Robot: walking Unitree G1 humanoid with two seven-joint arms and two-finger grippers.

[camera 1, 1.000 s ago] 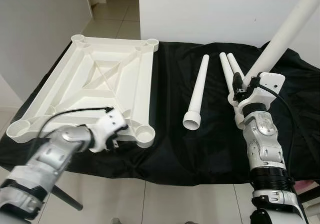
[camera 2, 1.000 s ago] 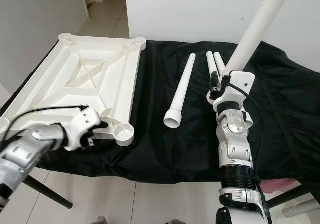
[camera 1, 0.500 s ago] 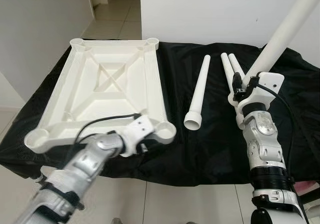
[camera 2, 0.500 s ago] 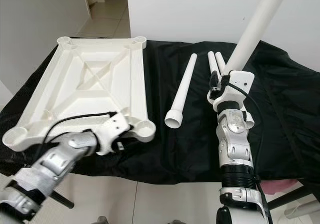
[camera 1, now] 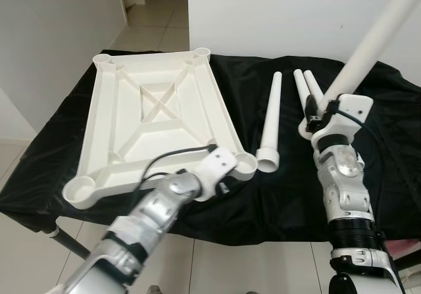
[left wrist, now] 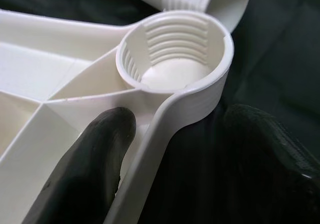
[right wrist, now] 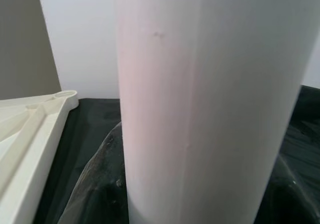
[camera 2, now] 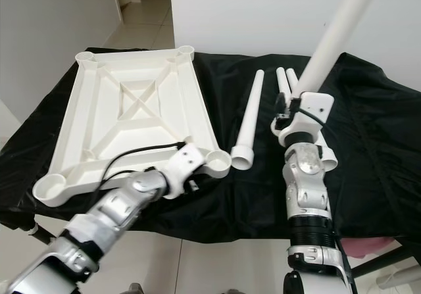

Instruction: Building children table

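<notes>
I see the tabletop [camera 1: 158,120] upside down, long axis running away; my left gripper [left wrist: 165,159] straddles its near rim beside a corner socket [left wrist: 175,58]. My right gripper [camera 1: 314,118] grasps a leg [camera 1: 375,41] tilted upward; three legs [camera 1: 270,120] lie alongside on black cloth [camera 1: 263,195].

Upturned tabletop [camera 1: 158,120] left on cloth [camera 1: 276,195], three legs [camera 1: 269,126] right, fourth leg [camera 1: 368,44] raised far right

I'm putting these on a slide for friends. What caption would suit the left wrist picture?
Left hand straddles the rim of the upturned white tabletop beside its threaded corner socket.
</notes>
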